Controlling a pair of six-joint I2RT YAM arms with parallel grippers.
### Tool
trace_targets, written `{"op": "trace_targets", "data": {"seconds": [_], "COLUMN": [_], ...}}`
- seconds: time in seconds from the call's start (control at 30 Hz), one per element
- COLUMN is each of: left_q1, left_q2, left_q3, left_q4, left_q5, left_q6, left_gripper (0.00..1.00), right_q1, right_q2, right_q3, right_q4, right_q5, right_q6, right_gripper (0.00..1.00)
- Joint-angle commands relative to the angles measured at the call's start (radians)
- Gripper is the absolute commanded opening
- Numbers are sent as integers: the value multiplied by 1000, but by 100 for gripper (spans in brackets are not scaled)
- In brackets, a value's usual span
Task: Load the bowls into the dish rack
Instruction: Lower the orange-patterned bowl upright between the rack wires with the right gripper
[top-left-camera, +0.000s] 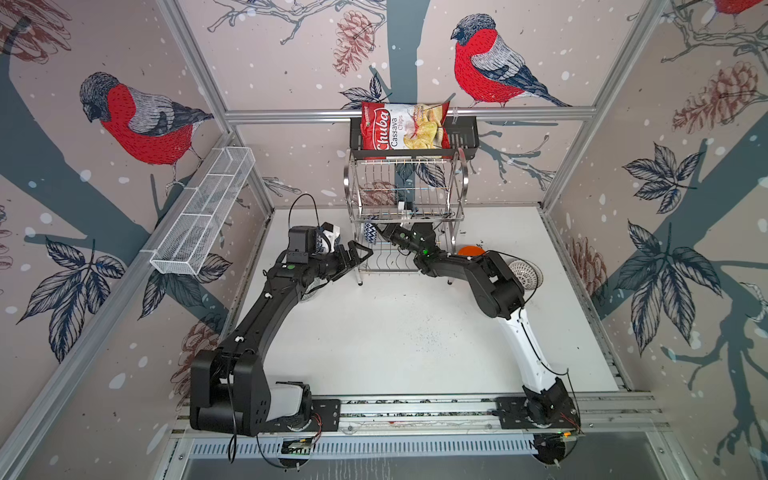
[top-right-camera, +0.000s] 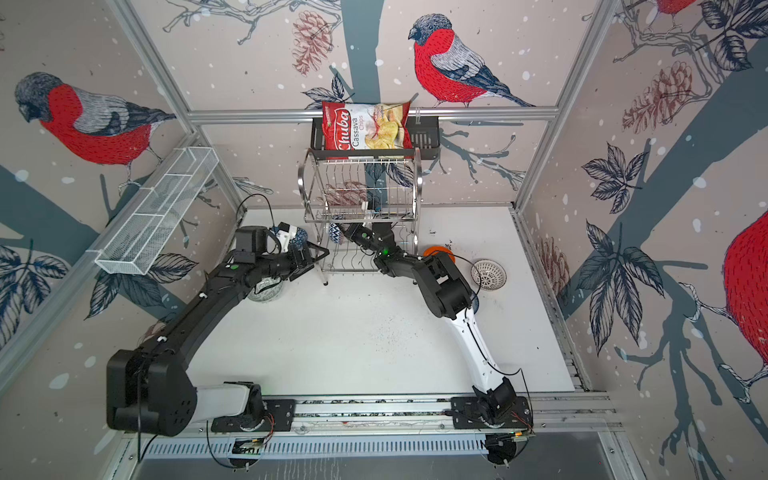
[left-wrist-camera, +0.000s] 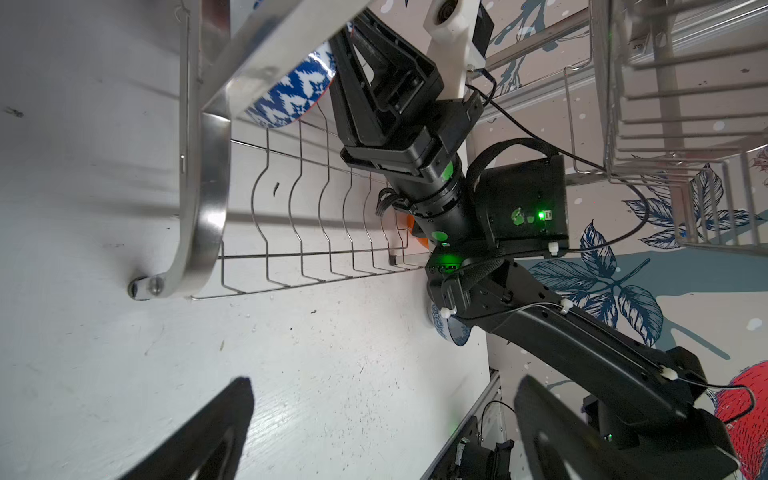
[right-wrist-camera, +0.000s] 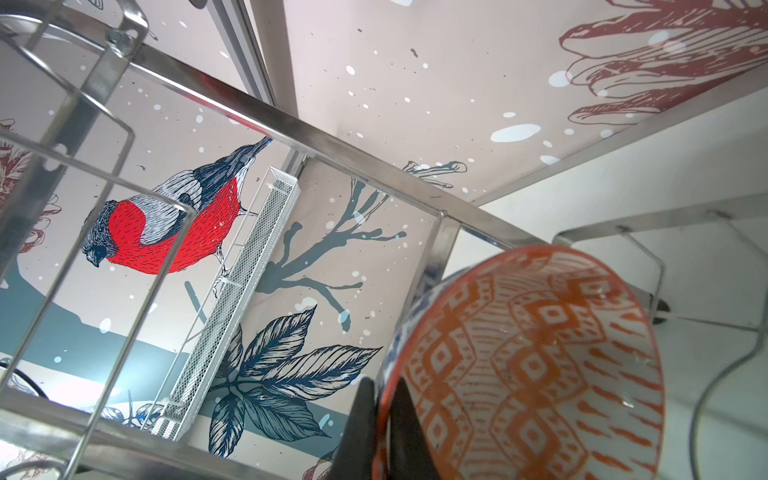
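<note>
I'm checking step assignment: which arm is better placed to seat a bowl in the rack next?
Right: the right end effector is shut on the patterned bowl, already inside the lower tier of the dish rack. The left end effector is open and empty, outside its frame.

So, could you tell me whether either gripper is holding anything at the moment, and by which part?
The right gripper pinches the orange-patterned bowl by its rim, one finger inside, one outside. The left gripper is open and empty.

Black-and-white arms
Left arm (top-left-camera: 257, 316) and right arm (top-left-camera: 517, 332) had white lower links, thin cables, green lights.
</note>
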Motion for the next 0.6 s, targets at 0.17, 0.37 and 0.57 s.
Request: {"op": "trace_targets", "data": {"seconds": [0.17, 0.37, 0.57], "left_q1": [6, 8, 10], "left_q2": [-5, -5, 0], "left_q3": [6, 7, 5], "left_q4": [5, 5, 3], "left_q5": [-2, -6, -7], "left_q6": [23, 25, 25], "left_gripper": [98, 98, 98], "right_q1": [-11, -26, -28], "right_q2": [30, 43, 60], "right_q3": [62, 83, 111], "right_q4": [-32, -64, -95], "right_q5": [-10, -27, -45], "right_q6": [-8, -29, -40], "right_gripper": [0, 0, 0]}}
